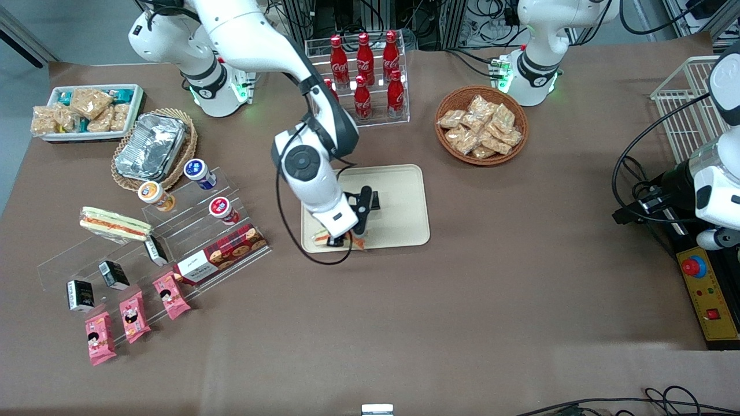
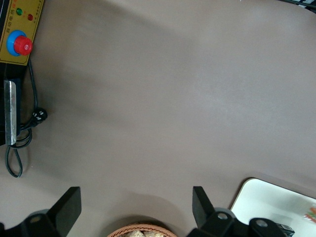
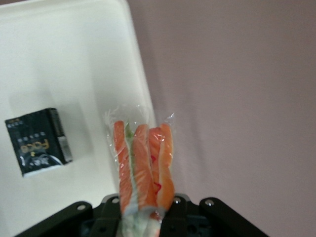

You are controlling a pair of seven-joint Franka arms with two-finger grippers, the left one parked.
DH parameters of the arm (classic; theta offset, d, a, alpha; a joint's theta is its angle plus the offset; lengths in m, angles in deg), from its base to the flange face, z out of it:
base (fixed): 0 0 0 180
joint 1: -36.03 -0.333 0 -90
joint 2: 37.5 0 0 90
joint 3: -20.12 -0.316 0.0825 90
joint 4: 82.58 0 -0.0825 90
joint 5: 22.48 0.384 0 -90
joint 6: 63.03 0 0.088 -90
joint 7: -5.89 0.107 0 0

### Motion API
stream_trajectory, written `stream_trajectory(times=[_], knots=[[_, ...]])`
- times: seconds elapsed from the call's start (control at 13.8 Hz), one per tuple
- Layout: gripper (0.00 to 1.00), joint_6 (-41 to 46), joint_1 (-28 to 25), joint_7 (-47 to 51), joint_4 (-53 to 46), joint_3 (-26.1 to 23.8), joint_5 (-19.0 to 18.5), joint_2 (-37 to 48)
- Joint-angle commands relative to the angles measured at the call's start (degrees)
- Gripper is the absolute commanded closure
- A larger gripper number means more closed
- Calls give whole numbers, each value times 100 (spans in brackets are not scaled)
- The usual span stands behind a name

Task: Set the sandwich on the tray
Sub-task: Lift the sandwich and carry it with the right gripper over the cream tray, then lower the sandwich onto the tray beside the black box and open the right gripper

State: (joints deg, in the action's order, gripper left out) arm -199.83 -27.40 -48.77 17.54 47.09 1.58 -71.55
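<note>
My right gripper [image 1: 340,238] is shut on the sandwich [image 1: 321,236], a clear-wrapped wedge with orange-red filling and a thin green layer. It holds the sandwich low over the corner of the cream-beige tray [image 1: 404,190] that is nearest the front camera, toward the working arm's end. In the right wrist view the sandwich [image 3: 143,163] sticks out from between the gripper's [image 3: 143,205] fingers and lies along the tray's [image 3: 64,59] rim, partly over the brown table. I cannot tell whether it touches the tray. The tray's corner also shows in the left wrist view [image 2: 269,200].
A small black packet [image 3: 39,142] lies on the tray. A longer yellowish sandwich [image 1: 114,224] rests on the acrylic step stand [image 1: 191,231] with cups and a cookie box. A cola bottle rack [image 1: 364,75], a snack basket [image 1: 481,125] and a foil container [image 1: 151,145] stand farther from the camera.
</note>
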Motion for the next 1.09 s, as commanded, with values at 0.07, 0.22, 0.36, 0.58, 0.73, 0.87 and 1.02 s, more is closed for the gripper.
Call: stream_trajectory(times=[0.07,0.22,0.36,0.58,0.73,0.87,1.02], knots=[[100,-406,-223,-45,174,107,196,-22],[100,-784,-301,-54,174,98,204,-216],[100,-1075,-346,-54,165,-15,205,-365],[100,-1199,-355,-54,174,-174,213,-401],[100,-1190,-363,-54,174,-270,213,-401],[100,-1164,-512,-80,244,-279,213,-358],[98,-1190,-522,-98,271,-279,205,-366]])
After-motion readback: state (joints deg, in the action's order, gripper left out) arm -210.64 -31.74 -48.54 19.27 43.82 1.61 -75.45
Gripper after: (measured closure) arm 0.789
